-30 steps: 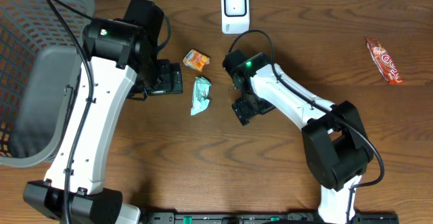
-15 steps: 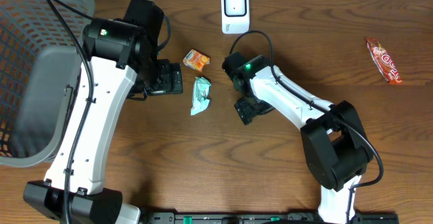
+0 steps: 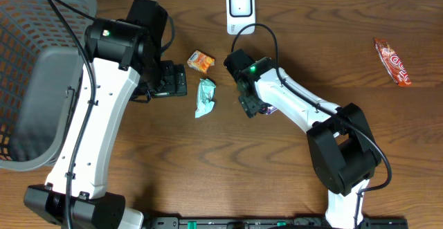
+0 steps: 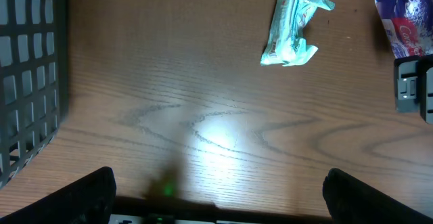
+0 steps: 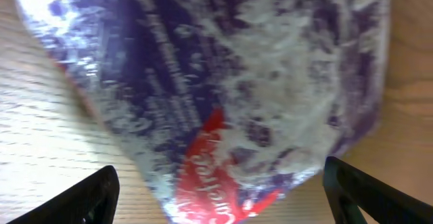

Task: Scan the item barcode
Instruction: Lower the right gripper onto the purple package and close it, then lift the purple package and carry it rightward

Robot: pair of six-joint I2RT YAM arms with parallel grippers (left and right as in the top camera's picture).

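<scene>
A purple packet [image 5: 223, 68] with a red stripe lies on the wood and fills the right wrist view. My right gripper [image 5: 220, 200] hangs open straight above it, and neither of its dark fingertips [image 5: 88, 197] touches the wrapper. From overhead, that gripper [image 3: 250, 106] covers most of the packet [image 3: 268, 110]. The white barcode scanner [image 3: 240, 11] stands at the back edge, behind it. My left gripper [image 4: 216, 204] is open over bare wood with nothing between its fingers. In the overhead view the left gripper [image 3: 176, 81] sits left of a mint packet [image 3: 205, 97].
An orange packet [image 3: 201, 61] lies behind the mint packet [image 4: 291, 24]. A red snack bar [image 3: 393, 61] rests at the far right. A grey mesh basket [image 3: 28, 84] fills the left side, its wall [image 4: 27, 82] close to my left gripper.
My right gripper has shifted slightly back toward the scanner and its jaws have spread a little wider over the purple packet. The left arm has not moved.
</scene>
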